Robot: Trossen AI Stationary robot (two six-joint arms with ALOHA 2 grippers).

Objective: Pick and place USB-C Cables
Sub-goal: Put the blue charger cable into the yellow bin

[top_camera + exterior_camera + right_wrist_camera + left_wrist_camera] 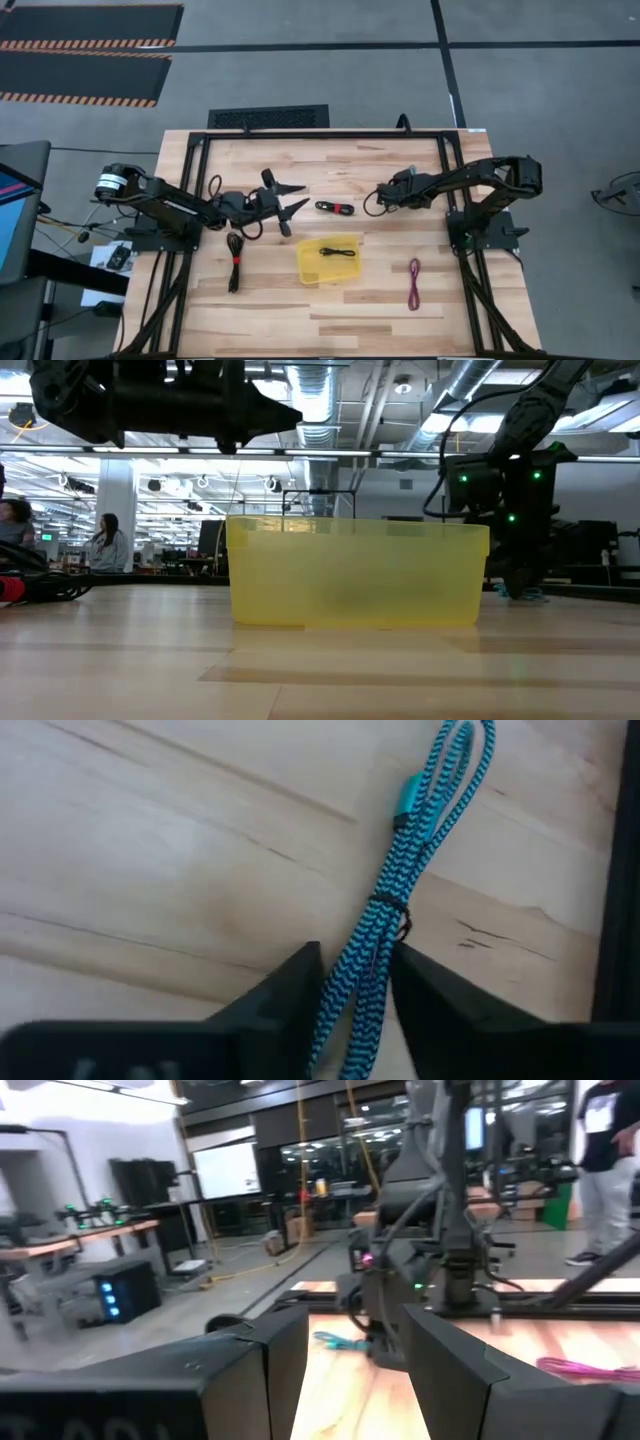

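A teal braided cable bundle lies on the wood under my right gripper, which is closing on it toward the table's far right. My left gripper hovers open above the table's left-middle, touching nothing; its fingers frame the left wrist view. A black cable with a red band lies between the two grippers. Another black cable lies near the left arm. A third black cable rests inside the yellow tray. The magenta cable lies toward the near right. My right gripper is closing its two fingers around the teal bundle, at the stretch below the small black tie. The fingers slant down at it from above, one on each side of the strands. The looped end stretches away over the wood.
The yellow tray stands in the table's middle near part. A black frame rail runs round the table's far edge and sides. People are in the room beyond, in the low and left wrist views.
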